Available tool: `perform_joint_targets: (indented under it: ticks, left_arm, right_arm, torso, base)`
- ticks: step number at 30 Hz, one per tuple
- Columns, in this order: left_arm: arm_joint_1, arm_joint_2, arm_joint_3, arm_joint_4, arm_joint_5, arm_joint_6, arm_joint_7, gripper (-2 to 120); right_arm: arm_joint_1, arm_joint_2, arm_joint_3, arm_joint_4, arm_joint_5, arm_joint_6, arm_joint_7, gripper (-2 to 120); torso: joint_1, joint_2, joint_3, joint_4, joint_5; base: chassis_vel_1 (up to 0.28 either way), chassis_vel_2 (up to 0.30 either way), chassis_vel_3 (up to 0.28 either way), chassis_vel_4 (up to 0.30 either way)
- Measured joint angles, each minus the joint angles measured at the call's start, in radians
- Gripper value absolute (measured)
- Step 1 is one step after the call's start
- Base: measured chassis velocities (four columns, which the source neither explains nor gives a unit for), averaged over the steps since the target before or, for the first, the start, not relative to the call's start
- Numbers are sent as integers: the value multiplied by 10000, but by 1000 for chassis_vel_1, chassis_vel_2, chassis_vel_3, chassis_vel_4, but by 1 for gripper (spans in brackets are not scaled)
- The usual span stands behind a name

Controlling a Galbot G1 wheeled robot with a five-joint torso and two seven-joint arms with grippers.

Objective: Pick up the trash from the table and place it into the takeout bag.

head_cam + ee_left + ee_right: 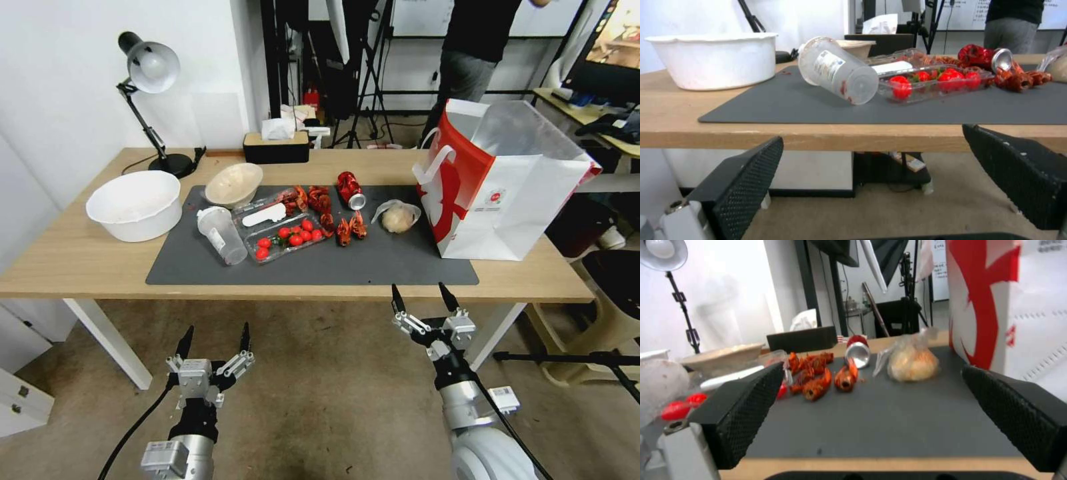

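Both jaws wide, the right gripper [427, 299] nears the bagged lump [399, 217]; loose plastic could slip; the left gripper [213, 339] hangs low.

1. Table [80, 260]: long light-wood top, white legs.
2. Dark grey mat [373, 263]: lies flat at centre, near edge.
3. Large white bowl [135, 204]: on bare wood, left of the mat.
4. Desk lamp [152, 73]: base at far left.
5. Black tissue box [276, 148]: far edge, centre.
6. Takeout bag [507, 187]: upright at right, partly on the mat.
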Motion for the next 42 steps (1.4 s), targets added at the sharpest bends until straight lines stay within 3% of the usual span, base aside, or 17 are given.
perform_joint_targets:
  ticks: [5,17,24,28,42]
  left_arm:
    - [12,4,-10,-2,17,-1,0,100]
    - [105,67,23,-172,41,18,45,100]
    - [-13,233,93,-179,8,168,56,100]
    - [-4,256,96,-172,-4,197,59,100]
    - [58,345,-72,-234,-51,207,55,100]
  right_arm:
    - [433,-52,-33,30,155,-337,30,100]
    - [2717,-445,-584,-63,1031,-2205,595,100]
    - [3656,-482,-845,-293,1226,-3472,1529,100]
    - [4661,-467,-1185,-797,1237,-4549,2158,100]
    - [6454,-514,-1799,-2100,1501,-6091,2991,100]
  torso:
    - [0,0,0,0,0]
    - [0,-1,1,2,2]
    - [0,-1,1,-2,-1]
    - [0,-1,1,2,-1]
    - [0,-1,1,0,0]
  base:
    - [0,0,0,0]
    - [0,0,0,0]
    - [0,0,0,0]
    - [0,0,0,0]
    - [0,0,0,0]
